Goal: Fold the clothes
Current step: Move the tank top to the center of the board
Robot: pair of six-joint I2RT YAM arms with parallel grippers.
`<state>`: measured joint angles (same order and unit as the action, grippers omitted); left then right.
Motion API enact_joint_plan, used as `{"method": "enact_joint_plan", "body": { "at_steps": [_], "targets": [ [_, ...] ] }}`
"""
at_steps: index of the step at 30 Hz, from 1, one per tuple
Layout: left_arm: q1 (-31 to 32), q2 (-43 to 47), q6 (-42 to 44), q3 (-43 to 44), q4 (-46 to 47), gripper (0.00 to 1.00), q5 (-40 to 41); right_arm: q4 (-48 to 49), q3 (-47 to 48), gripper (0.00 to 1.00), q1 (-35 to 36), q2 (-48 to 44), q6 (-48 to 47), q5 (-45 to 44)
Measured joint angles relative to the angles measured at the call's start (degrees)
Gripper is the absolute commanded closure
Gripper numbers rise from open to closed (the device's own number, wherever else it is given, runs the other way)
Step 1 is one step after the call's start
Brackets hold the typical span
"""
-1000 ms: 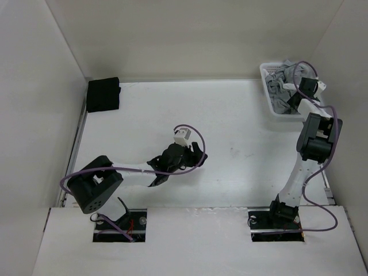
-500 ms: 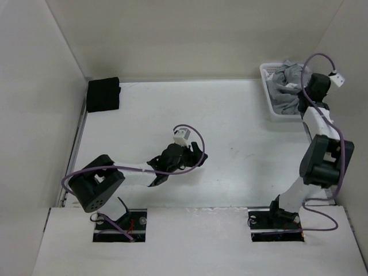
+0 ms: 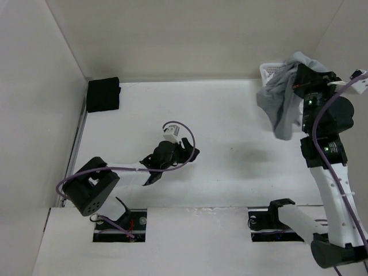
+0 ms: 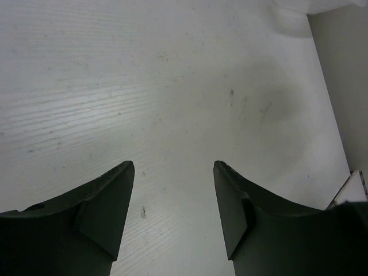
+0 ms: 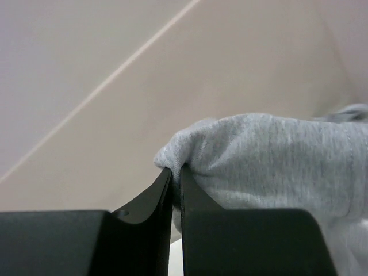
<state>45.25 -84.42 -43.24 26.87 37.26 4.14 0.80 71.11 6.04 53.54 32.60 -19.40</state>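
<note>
Slippage risk: right jaws nip only a thin edge of hanging light grey knit T-shirt [image 3: 279, 104]; left jaws wide.

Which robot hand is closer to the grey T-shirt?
Right. The right gripper is pinched shut on the grey T-shirt and holds it up in the air. The left gripper is open above the table, well away on the robot's left side.

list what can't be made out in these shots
Top view: the hanging grey T-shirt covers most of the basket; its contents are hidden.
Right wrist view: the right gripper pinches one fold; the frame edge cuts off the rest.
Top view: the black bundle is too small to identify.
</note>
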Motion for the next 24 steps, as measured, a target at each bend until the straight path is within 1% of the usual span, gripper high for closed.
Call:
{"method": "enact_joint_plan", "body": {
  "at_steps": [2,3,6,7,8,9,10,11,12,13,14,15,18,19,20,22,24],
  "targets": [
    [-1.9,3.0,-0.5,-1.3,-0.3,0.45,-0.1,-1.0,1.4,0.94,6.1,-1.6,-0.3,0.0],
    [-2.7,4.3,-0.8,-1.7,-0.2,0.45,-0.1,-1.8,2.1,0.94,11.7,-2.8,-0.7,0.3],
    [-6.1,9.7,-2.0,-3.7,-0.7,0.46,-0.2,-2.2,2.2,0.93,22.0,-4.1,-0.9,-0.2],
    [-7.9,12.2,-2.7,-4.5,-1.3,0.46,0.0,-2.2,1.9,0.93,27.0,-4.4,-0.9,-0.2],
    [-10.0,15.1,-3.4,-5.5,-2.1,0.46,0.2,-2.1,1.5,0.92,30.5,-4.4,-0.9,0.3],
    [-11.9,17.7,-4.1,-6.3,-2.9,0.47,0.3,-0.2,-0.6,0.91,34.6,-4.4,-0.1,0.6],
    [-15.2,22.0,-5.2,-7.6,-4.1,0.47,1.2,0.8,-2.6,0.90,36.6,-4.4,0.4,0.6],
    [-16.5,23.7,-5.6,-8.1,-4.6,0.47,1.4,1.7,-5.4,0.89,37.6,-3.6,1.4,1.0],
    [-18.6,26.2,-6.1,-8.7,-6.0,0.47,1.5,5.5,-10.3,0.82,37.5,-2.1,3.2,2.3],
    [-21.3,30.3,-6.7,-10.0,-8.4,0.47,1.7,6.9,-13.2,0.72,37.0,-0.5,4.2,3.1],
    [-23.5,32.9,-7.0,-10.7,-10.2,0.47,2.2,9.0,-17.3,0.63,34.5,4.0,6.0,5.7],
    [-24.7,34.2,-7.1,-11.0,-11.5,0.47,2.4,10.1,-18.9,0.55,32.4,8.9,7.3,8.5],
    [-27.7,34.7,-6.9,-11.1,-15.7,0.47,2.4,10.1,-19.6,0.46,26.1,24.7,9.2,13.1],
    [-28.1,34.4,-6.7,-11.2,-17.1,0.50,2.4,9.3,-20.5,0.47,24.2,29.3,9.4,13.7],
    [-28.3,34.1,-6.5,-11.2,-18.4,0.53,2.3,8.3,-21.6,0.50,23.7,30.1,9.3,13.5],
    [-27.8,33.1,-5.2,-11.2,-20.5,0.56,2.3,7.6,-23.8,0.63,24.5,29.0,8.8,12.7],
    [-26.1,31.5,-3.7,-11.2,-22.4,0.64,2.4,6.5,-26.4,0.82,27.6,25.2,8.1,11.0]
  ]
}}
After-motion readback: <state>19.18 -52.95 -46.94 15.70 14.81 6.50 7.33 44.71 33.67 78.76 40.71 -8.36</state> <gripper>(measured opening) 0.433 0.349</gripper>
